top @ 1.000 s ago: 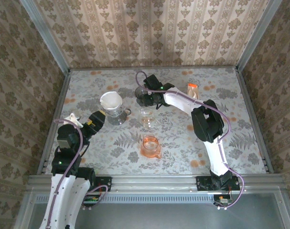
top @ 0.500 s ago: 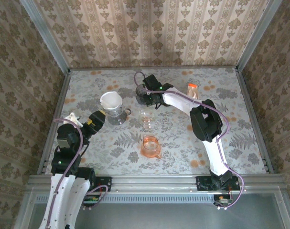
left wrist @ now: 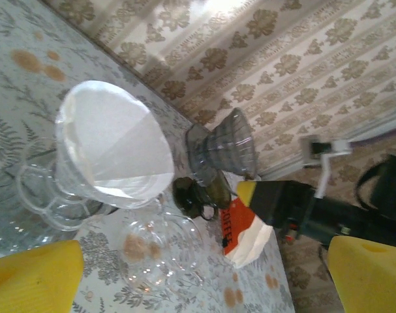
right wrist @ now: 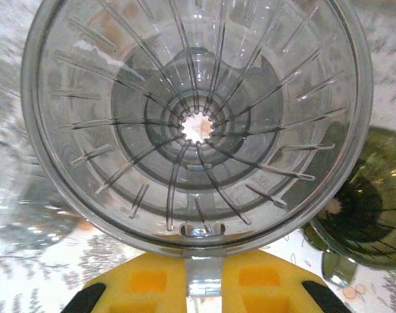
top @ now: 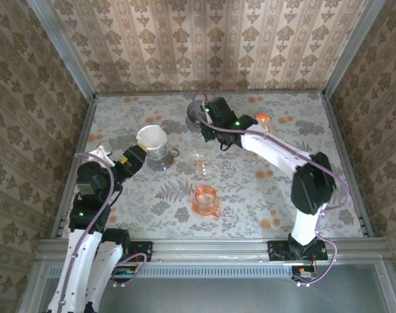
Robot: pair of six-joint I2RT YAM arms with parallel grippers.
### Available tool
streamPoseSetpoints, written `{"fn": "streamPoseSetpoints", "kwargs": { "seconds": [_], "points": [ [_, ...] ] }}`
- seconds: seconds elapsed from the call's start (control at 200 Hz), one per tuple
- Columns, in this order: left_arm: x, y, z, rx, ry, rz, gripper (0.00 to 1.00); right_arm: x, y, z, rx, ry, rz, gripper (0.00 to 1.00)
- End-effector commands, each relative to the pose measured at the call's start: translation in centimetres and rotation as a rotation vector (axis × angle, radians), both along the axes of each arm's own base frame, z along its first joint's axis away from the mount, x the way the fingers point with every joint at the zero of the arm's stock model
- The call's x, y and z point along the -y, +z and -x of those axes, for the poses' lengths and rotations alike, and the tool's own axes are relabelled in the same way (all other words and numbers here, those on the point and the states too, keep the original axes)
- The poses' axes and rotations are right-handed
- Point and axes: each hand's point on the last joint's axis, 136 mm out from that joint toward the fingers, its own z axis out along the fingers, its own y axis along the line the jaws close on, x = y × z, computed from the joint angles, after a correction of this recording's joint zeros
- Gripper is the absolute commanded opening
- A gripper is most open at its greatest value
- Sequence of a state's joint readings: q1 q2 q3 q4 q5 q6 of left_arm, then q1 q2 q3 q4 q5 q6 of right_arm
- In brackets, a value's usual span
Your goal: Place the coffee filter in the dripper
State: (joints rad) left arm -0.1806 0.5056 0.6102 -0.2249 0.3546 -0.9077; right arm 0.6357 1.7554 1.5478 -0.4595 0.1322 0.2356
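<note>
- The coffee filter (top: 151,136), a white paper cone, stands open-mouthed in the glass carafe (top: 160,158) on the left of the desk (top: 250,189). It is not in the dripper yet.
- The dripper (right wrist: 196,124), smoky ribbed plastic, is held above the far middle of the desk, well apart from the filter, with a green glass dish (right wrist: 361,222) just beside it.
- My right gripper (right wrist: 198,280) has just narrowed from half-open and now clamps the dripper at its near edge. That arm's elbow has swung out to the right.
- The dripper is lifted off the desk.
- My left gripper (left wrist: 201,280) stays wide and empty, near the carafe and facing the filter.
- I judge the dripper is now secured, while the filter still needs picking up.
</note>
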Motion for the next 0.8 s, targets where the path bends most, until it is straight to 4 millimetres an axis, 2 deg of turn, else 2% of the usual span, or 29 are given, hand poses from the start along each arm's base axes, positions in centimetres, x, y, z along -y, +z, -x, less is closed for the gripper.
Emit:
{"fn": "streamPoseSetpoints", "kwargs": {
  "seconds": [0.0,0.125,0.15,0.18,0.255,0.34,0.48,0.64,0.795],
  "points": [
    [1.8,2.9,0.4,0.101,-0.084,0.001,0.97,1.4,3.0,3.2,0.055,-0.037,-0.030,0.15],
    [4.7,2.6,0.7,0.114,-0.160,-0.047,0.98,2.6,3.7,8.3,0.067,-0.015,-0.023,0.15],
    [5.3,2.6,0.9,0.120,-0.176,-0.062,0.98,2.7,3.1,9.3,0.053,-0.009,-0.008,0.16],
    [6.3,2.7,1.2,0.127,-0.204,-0.080,0.98,3.2,4.0,10.7,0.069,-0.001,-0.019,0.16],
    [7.6,3.0,1.7,0.151,-0.239,-0.131,0.99,4.3,3.3,13.9,0.030,0.022,0.010,0.16],
    [8.0,3.2,2.0,0.166,-0.244,-0.188,0.99,5.0,2.4,17.2,-0.018,0.059,0.033,0.16],
    [7.2,3.0,2.2,0.174,-0.218,-0.214,1.00,5.1,0.6,21.7,-0.132,0.131,0.046,0.16],
    [6.3,2.9,2.5,0.187,-0.189,-0.223,1.00,4.8,-0.9,24.7,-0.204,0.180,0.095,0.16],
    [6.0,2.3,2.6,0.175,-0.180,-0.227,1.00,3.4,-2.1,25.5,-0.212,0.222,0.140,0.15]
  ]
}}
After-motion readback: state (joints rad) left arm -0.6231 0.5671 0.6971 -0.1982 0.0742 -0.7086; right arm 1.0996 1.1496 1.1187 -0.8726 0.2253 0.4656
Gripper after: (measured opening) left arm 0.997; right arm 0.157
